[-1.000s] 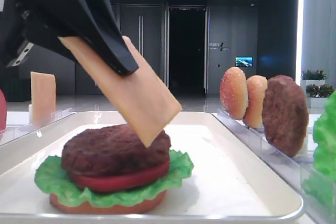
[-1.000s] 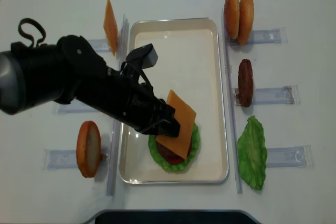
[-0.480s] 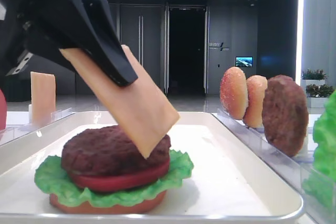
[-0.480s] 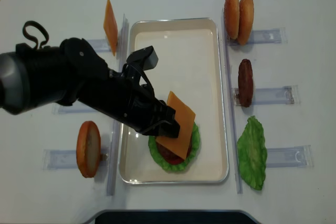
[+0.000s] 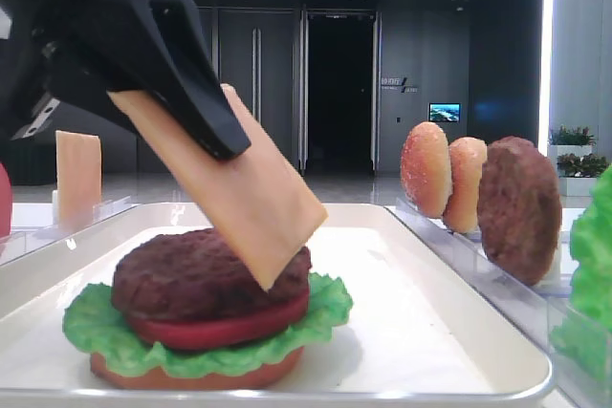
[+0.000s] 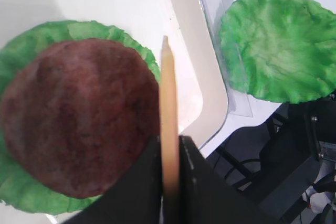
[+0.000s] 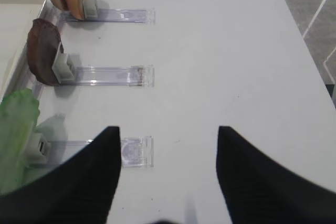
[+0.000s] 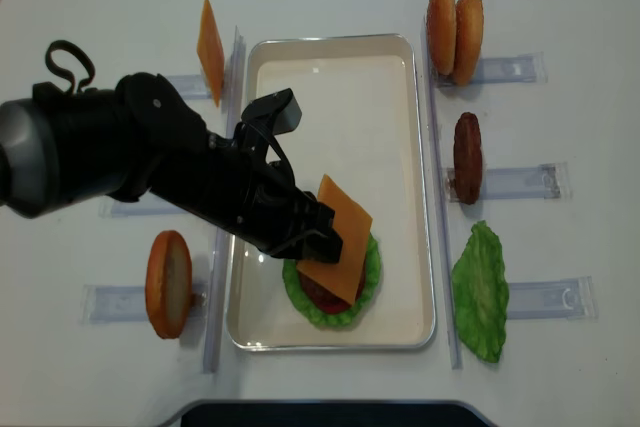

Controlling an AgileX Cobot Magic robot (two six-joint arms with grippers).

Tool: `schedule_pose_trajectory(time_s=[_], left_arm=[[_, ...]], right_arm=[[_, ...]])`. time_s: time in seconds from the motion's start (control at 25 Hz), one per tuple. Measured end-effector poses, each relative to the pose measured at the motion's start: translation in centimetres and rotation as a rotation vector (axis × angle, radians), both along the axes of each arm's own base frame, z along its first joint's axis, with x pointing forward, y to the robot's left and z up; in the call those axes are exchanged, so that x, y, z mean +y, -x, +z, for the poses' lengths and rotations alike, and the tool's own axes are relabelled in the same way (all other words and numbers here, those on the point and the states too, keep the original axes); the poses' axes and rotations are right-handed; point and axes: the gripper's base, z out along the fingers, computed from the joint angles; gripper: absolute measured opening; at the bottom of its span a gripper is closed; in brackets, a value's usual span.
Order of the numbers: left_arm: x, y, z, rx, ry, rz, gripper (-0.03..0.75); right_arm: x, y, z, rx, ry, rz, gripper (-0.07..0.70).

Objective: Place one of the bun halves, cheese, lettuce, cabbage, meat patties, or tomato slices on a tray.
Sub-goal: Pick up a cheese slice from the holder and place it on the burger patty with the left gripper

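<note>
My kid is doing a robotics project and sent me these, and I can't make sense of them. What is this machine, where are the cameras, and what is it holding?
It is a two-armed robot building a toy burger. One camera looks down from overhead, one sits low at tray level, and one rides on each wrist. The left gripper is shut on a cheese slice, held tilted above the meat patty, which tops tomato, lettuce and a bun base on the white tray. Spare parts stand in clear racks on both sides. The right gripper is open over the bare table.
</note>
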Motion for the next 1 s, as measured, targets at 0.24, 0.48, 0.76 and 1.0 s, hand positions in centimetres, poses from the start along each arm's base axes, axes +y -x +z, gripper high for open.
schedule_pose_trajectory(time_s=[0.24,0.48,0.76,1.0], left_arm=[[0.0,-0.01,-0.03,0.0,-0.001,-0.001,0.036],[0.0,-0.03,-0.03,-0.003,-0.002,-0.001,0.036],[0.01,-0.04,-0.03,-0.005,-0.002,0.0,0.038],[0.01,-0.04,-0.03,-0.005,-0.002,-0.001,0.036]], right_arm=[[0.0,0.0,0.0,0.0,0.0,0.0,0.415],[0.0,0.0,0.0,0.0,0.0,0.0,0.415],[0.0,0.0,0.0,0.0,0.0,0.0,0.415],[0.0,0.0,0.0,0.0,0.0,0.0,0.415]])
